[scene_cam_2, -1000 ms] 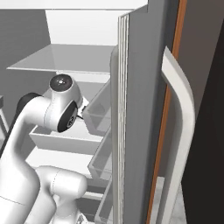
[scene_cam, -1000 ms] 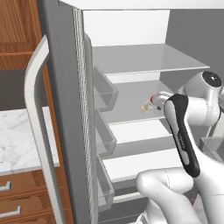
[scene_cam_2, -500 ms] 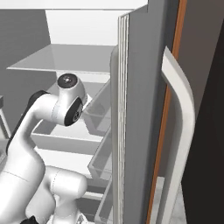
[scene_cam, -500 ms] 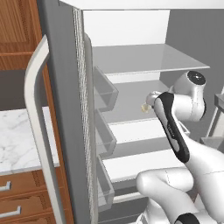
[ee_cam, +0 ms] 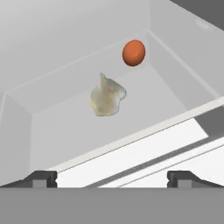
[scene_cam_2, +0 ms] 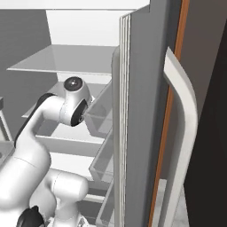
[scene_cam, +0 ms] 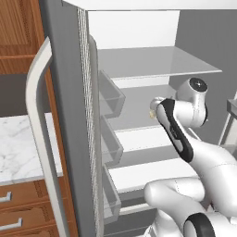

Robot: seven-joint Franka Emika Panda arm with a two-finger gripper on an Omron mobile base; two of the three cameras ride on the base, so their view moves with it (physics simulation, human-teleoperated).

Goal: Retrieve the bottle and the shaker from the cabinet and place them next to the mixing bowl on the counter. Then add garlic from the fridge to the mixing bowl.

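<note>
Here the fridge (scene_cam: 65,92) stands open, its grey door swung to the left of the left base view with the long pale handle (scene_cam: 39,139) curving down its edge. The white arm reaches in over the middle shelf (scene_cam: 134,109). In the hand view the gripper (ee_cam: 112,177) has its two dark fingertips (ee_cam: 41,177) spread wide with nothing between them. Ahead of them, on the white shelf floor, lies the garlic (ee_cam: 107,98), an off-white bulb with a small pointed stem (apart from the fingertips, not touched). Just beyond it, nearer the back corner, sits a small orange egg-shaped object (ee_cam: 133,52). The marble counter (scene_cam: 16,143) shows left of the door
</note>
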